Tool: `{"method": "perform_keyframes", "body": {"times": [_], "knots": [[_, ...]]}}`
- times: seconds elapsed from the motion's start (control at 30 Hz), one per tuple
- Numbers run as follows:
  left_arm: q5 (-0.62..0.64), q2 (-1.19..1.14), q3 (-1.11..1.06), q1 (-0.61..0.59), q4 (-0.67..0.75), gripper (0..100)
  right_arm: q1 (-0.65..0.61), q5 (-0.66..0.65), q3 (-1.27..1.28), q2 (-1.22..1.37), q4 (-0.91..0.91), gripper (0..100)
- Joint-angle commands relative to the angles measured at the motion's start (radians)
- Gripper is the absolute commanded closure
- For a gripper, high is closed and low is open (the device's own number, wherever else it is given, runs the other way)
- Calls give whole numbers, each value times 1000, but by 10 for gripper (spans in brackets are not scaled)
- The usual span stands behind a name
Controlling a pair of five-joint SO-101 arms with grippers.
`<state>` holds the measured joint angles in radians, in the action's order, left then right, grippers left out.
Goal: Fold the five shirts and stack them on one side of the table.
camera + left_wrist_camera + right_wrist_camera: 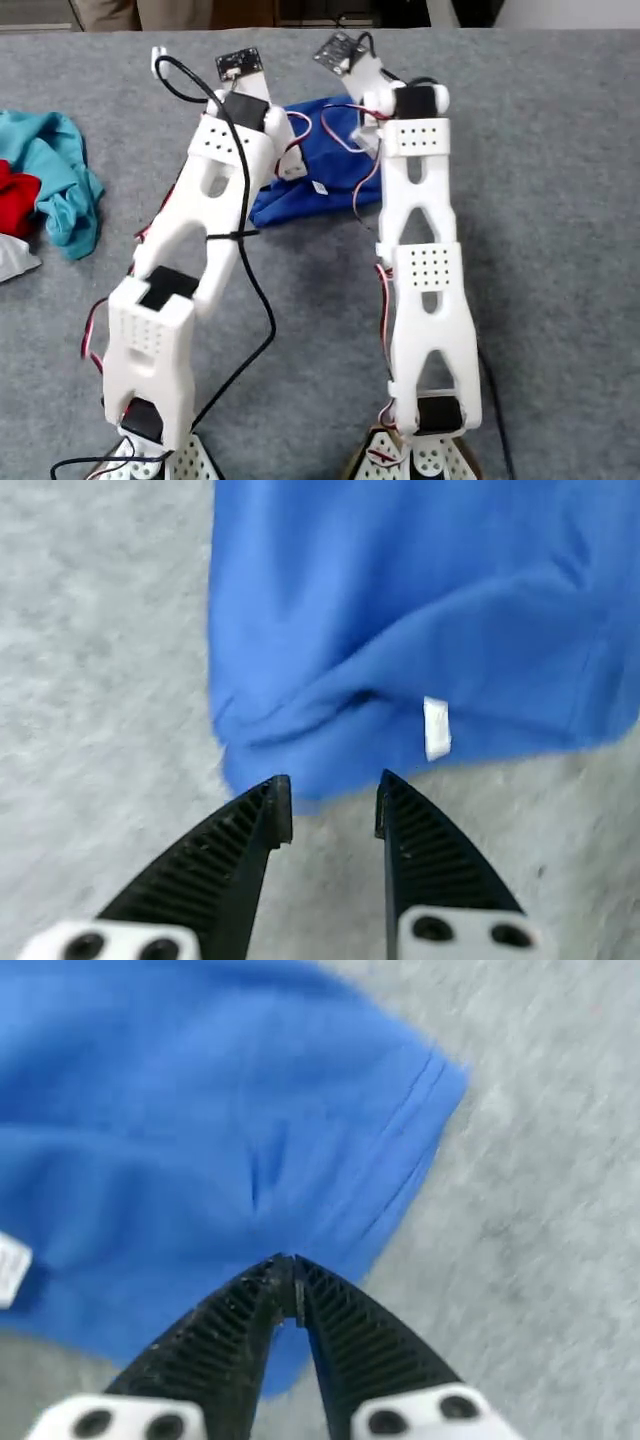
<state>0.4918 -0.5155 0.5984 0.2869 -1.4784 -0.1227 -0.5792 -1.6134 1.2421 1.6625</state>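
The blue shirt (310, 195) lies bunched at the far middle of the worktop (560, 200), between the two arms. It runs across, from one arm to the other.

The left gripper (333, 805) has its jaws apart. The shirt's near edge lies just in front of the tips, not yet between them. A small white tag (436, 727) sits on that edge, a little to one side of the jaws.

The right gripper (288, 1280) has its jaws together, right over the shirt near a stitched hem. I cannot tell if any cloth is pinched in them. This arm looks closer to the shirt than the left one.

I think the left jaws need to go a little forward, so the edge slips in between them.

The worktop is grey and fuzzy, like felt, so cloth may drag on it.

A teal shirt (60, 170), a red shirt (15, 195) and a white shirt (12, 255) lie in a heap at the left edge, well apart from the blue one.
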Motion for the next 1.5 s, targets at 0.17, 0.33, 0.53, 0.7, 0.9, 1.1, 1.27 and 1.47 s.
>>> {"method": "perform_keyframes", "body": {"times": [0.17,0.33,0.53,0.7,0.9,1.1,1.27,1.47], "knots": [[86,-59,80,-2,192,847,139,-11,-42,-48,61,992],[87,-59,81,0,275,847,189,-48,-50,-51,97,992],[61,-59,80,-31,287,844,217,-40,-41,-68,126,990],[-2,-119,91,-104,322,846,119,101,119,-186,126,990],[-3,-188,91,-178,365,847,-16,299,455,-378,107,989],[-3,-188,91,-201,359,847,-24,422,487,-383,92,895],[-3,-188,91,-198,358,847,-27,457,486,-335,91,889],[-3,-188,91,-193,358,847,-19,505,479,-280,60,910]]}}
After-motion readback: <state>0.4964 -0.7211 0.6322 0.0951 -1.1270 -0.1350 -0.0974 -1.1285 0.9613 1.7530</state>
